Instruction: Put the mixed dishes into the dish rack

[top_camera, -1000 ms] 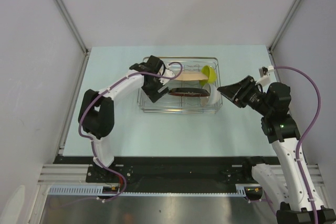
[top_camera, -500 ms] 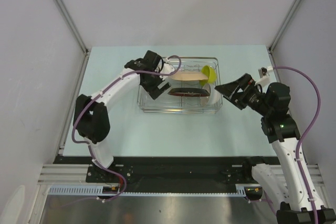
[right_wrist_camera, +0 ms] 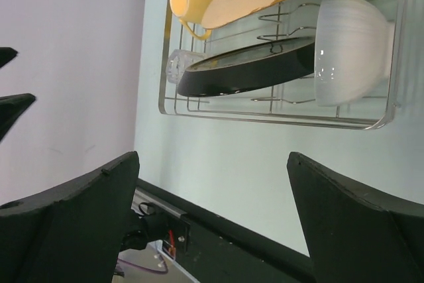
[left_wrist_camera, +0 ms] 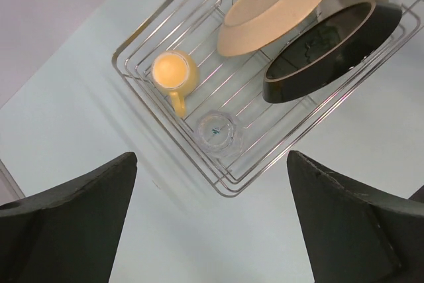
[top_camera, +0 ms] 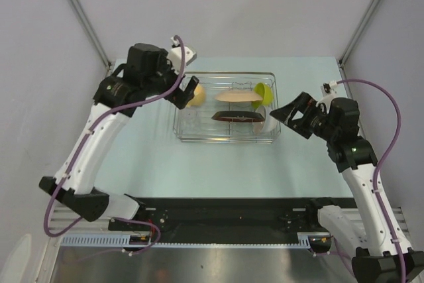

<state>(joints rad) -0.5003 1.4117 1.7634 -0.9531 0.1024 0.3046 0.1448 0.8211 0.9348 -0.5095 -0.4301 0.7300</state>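
My left tool (left_wrist_camera: 212,155) lifted off the silver wire dish rack (top_camera: 228,139), open like my right tool (right_wrist_camera: 213,155), so loading looks done.

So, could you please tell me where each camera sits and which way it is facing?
Top external: above and behind the arms, looking down at the dish rack; both arms, left gripper, right gripper show.
Left wrist: high over the rack's left end, looking down at yellow mug and clear glass; own fingers show.
Right wrist: beside the rack, facing the white bowl; own fingers show.
Shared: both wrist views show mug and glass.
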